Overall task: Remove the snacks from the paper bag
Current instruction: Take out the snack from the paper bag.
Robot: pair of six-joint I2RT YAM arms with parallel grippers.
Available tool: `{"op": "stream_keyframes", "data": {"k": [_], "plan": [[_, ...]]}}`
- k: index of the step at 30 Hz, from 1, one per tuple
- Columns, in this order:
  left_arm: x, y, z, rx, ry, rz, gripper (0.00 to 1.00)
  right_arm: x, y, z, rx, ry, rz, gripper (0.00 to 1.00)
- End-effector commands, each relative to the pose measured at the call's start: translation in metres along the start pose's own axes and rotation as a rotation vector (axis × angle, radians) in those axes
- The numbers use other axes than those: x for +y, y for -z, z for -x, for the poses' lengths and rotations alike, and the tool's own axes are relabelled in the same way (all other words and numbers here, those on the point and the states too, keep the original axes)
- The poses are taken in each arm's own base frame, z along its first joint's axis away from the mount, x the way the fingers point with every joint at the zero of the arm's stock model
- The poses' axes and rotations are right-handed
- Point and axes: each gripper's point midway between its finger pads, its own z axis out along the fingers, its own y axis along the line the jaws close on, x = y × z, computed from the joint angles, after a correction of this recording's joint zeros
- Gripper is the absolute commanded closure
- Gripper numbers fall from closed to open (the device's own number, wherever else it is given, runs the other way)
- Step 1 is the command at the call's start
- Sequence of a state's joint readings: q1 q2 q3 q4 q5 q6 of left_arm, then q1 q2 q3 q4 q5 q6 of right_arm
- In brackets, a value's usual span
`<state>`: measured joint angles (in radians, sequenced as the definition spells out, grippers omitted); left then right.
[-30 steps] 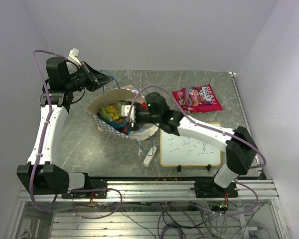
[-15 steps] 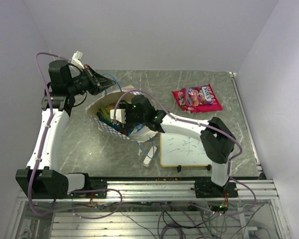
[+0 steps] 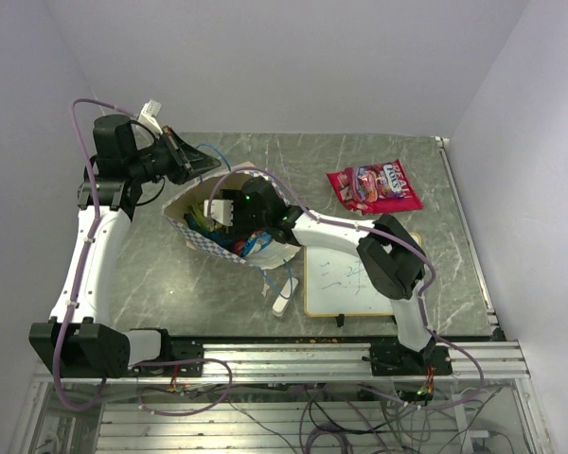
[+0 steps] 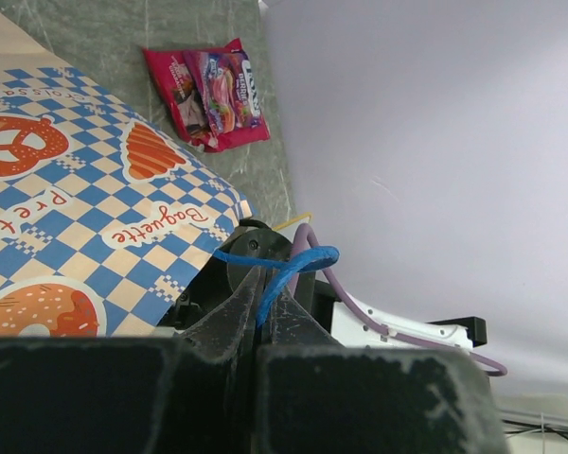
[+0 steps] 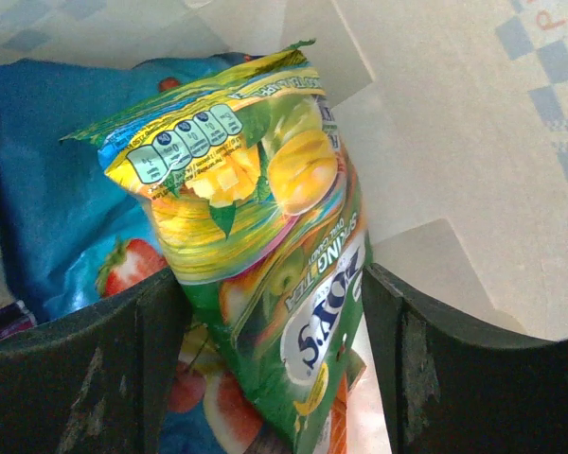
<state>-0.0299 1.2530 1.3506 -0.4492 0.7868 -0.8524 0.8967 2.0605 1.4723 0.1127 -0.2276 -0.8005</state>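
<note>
Inside the paper bag (image 3: 201, 244), top view, the right end effector (image 3: 222, 213) sits deeper than a second ago. Left wrist view: the left end effector (image 4: 263, 284) is clamped on the blue cord handle (image 4: 284, 260). Right wrist view: wide jaws straddle the yellow-green packet (image 5: 256, 218) in the bag, likely light, crinkly, slippery; pinch its flat middle.

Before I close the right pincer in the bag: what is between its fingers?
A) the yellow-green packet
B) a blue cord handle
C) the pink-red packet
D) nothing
A: the right wrist view shows the yellow-green packet between the fingers of the open right pincer, with a blue packet behind it.
</note>
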Motion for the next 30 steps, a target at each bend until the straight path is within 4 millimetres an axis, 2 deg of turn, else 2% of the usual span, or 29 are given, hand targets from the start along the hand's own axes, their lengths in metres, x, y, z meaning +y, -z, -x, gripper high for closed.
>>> {"op": "stream_keyframes", "data": {"k": [1,4,9,14,15,17,19,20,24,27,30], "plan": [[-0.020,0.006,-0.005,0.031,-0.056,-0.051,0.93,-0.025,-0.009,0.005,-0.025,-0.032,-0.093,0.29],[-0.021,0.008,-0.006,0.039,-0.065,-0.048,0.93,-0.027,-0.013,0.001,-0.025,-0.051,-0.098,0.30],[-0.021,0.008,-0.009,0.046,-0.062,-0.049,0.93,-0.020,-0.019,-0.003,-0.037,-0.050,-0.067,0.31],[-0.019,0.008,-0.010,0.046,-0.057,-0.033,0.93,-0.025,-0.020,0.002,-0.053,-0.067,-0.083,0.39],[-0.018,0.008,-0.010,0.044,-0.057,-0.030,0.93,-0.027,-0.019,0.005,-0.059,-0.068,-0.086,0.42],[-0.018,0.008,-0.009,0.039,-0.057,-0.026,0.93,-0.028,-0.018,0.007,-0.067,-0.050,-0.070,0.54],[-0.019,0.008,-0.009,0.038,-0.057,-0.027,0.93,-0.030,-0.017,0.006,-0.063,-0.050,-0.066,0.75],[-0.018,0.008,-0.008,0.037,-0.058,-0.026,0.93,-0.033,-0.015,0.005,-0.058,-0.056,-0.079,0.78],[-0.018,0.009,-0.009,0.032,-0.059,-0.023,0.93,-0.041,-0.006,0.007,-0.056,-0.049,-0.101,0.82],[-0.018,0.009,-0.008,0.024,-0.057,-0.020,0.93,-0.041,0.000,0.011,-0.070,-0.049,-0.086,0.98],[-0.017,0.009,-0.006,0.011,-0.052,-0.017,0.93,-0.037,0.006,0.020,-0.101,-0.046,-0.059,1.00]]}}
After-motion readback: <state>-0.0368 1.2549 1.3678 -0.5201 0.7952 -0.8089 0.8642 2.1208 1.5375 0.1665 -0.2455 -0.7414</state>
